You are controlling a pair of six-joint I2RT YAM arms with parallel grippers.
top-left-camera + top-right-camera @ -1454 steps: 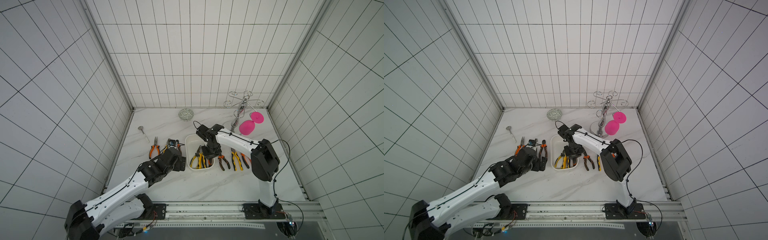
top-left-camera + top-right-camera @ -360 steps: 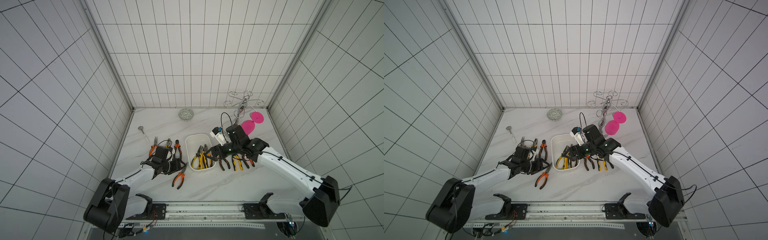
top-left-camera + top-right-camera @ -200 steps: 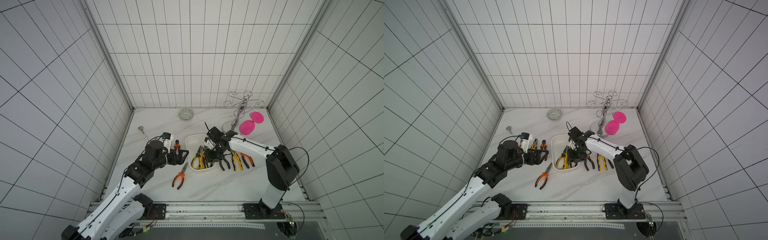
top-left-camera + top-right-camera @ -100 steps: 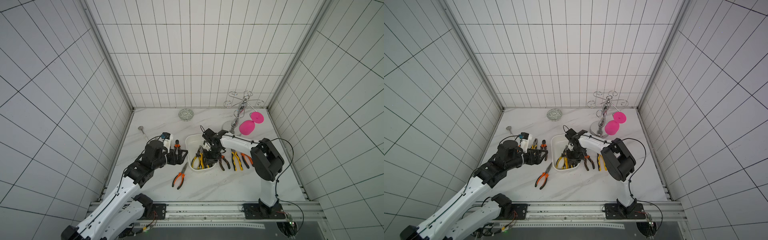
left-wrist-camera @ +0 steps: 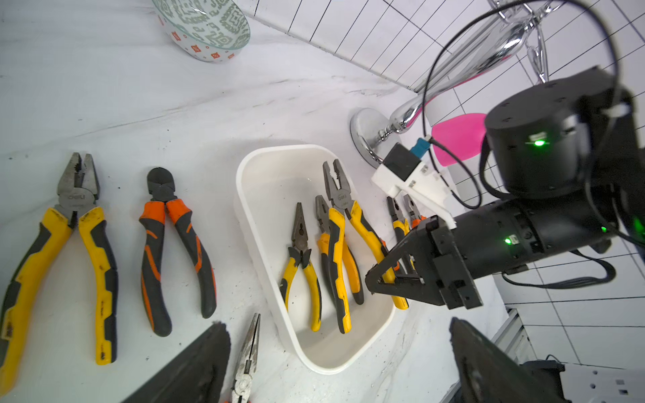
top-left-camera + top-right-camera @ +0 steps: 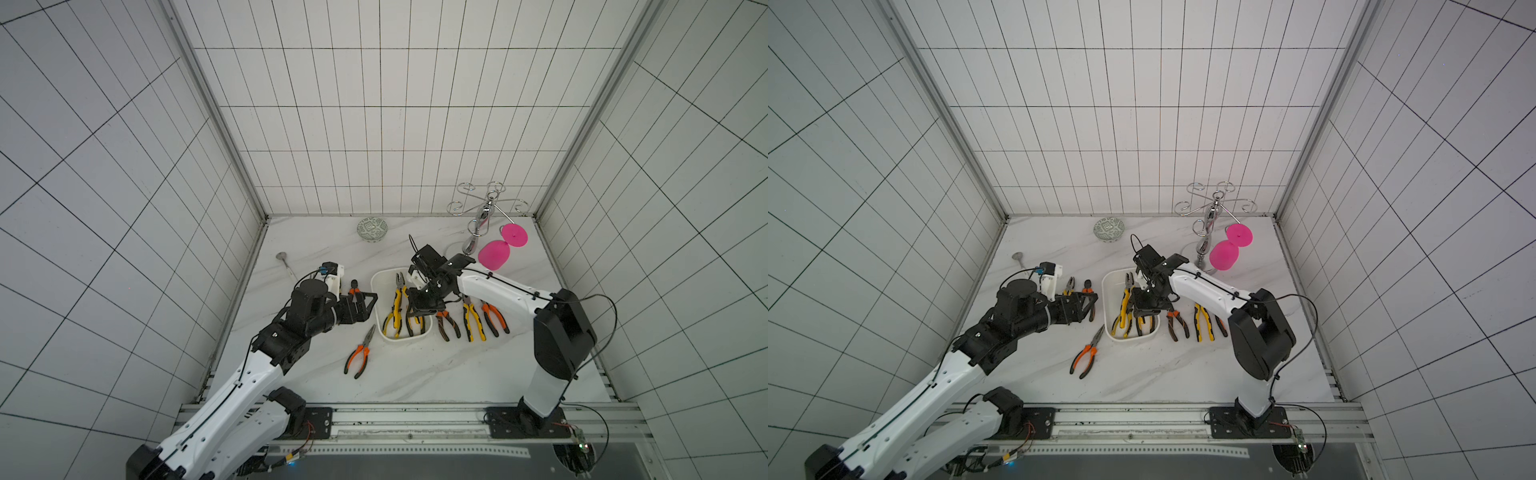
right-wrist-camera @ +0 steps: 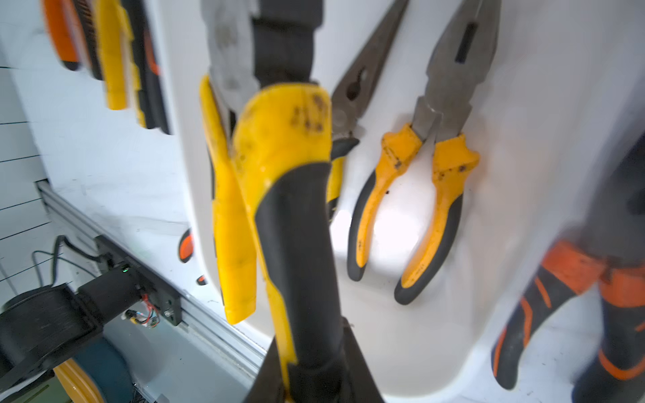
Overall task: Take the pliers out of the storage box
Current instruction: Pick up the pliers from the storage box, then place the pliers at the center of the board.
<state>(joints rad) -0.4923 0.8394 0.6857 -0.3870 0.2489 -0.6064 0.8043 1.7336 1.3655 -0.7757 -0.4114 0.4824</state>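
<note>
Grip: right gripper [image 6: 415,313] is clamped on a handle of yellow-and-black-handled blunt-nosed steel pliers [image 5: 352,216].
Box: those pliers are seen inside the white shallow rectangular plastic storage box [image 6: 376,307], with two more pairs [image 5: 300,251].
Left gripper [image 6: 1093,308]: spread wide, just beside the box.

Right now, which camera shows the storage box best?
The left wrist view: the storage box sits nearly whole and sharp. In both top views it is small, partly under the right gripper. The right wrist view shows only a blurred part.
</note>
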